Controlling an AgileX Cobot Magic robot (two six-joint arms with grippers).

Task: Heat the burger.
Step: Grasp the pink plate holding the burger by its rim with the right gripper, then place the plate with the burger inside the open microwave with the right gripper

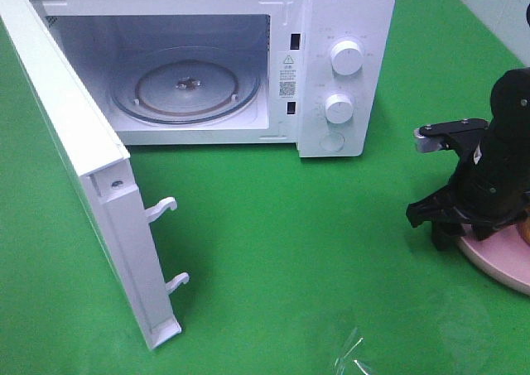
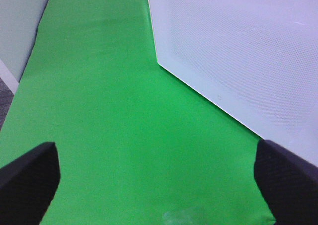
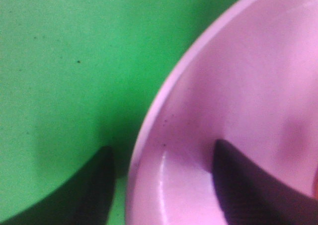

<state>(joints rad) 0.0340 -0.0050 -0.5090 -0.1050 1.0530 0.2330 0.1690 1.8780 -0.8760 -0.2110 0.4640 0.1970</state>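
The burger is almost wholly hidden behind my right arm; only an orange-brown sliver (image 1: pixel 524 228) shows at the right edge, over the pink plate (image 1: pixel 497 263). My right gripper (image 1: pixel 451 234) is open and low at the plate's near-left rim. In the right wrist view the gripper (image 3: pixel 161 180) straddles the plate's rim (image 3: pixel 149 115), with one finger over the green cloth and one over the plate. My left gripper (image 2: pixel 159 185) is open and empty above the green cloth and is out of the high view.
The white microwave (image 1: pixel 331 60) stands at the back with its glass turntable (image 1: pixel 186 85) bare. Its door (image 1: pixel 91 185) is swung wide open toward the front left and shows in the left wrist view (image 2: pixel 238 51). A clear plastic scrap (image 1: pixel 352 354) lies at the front.
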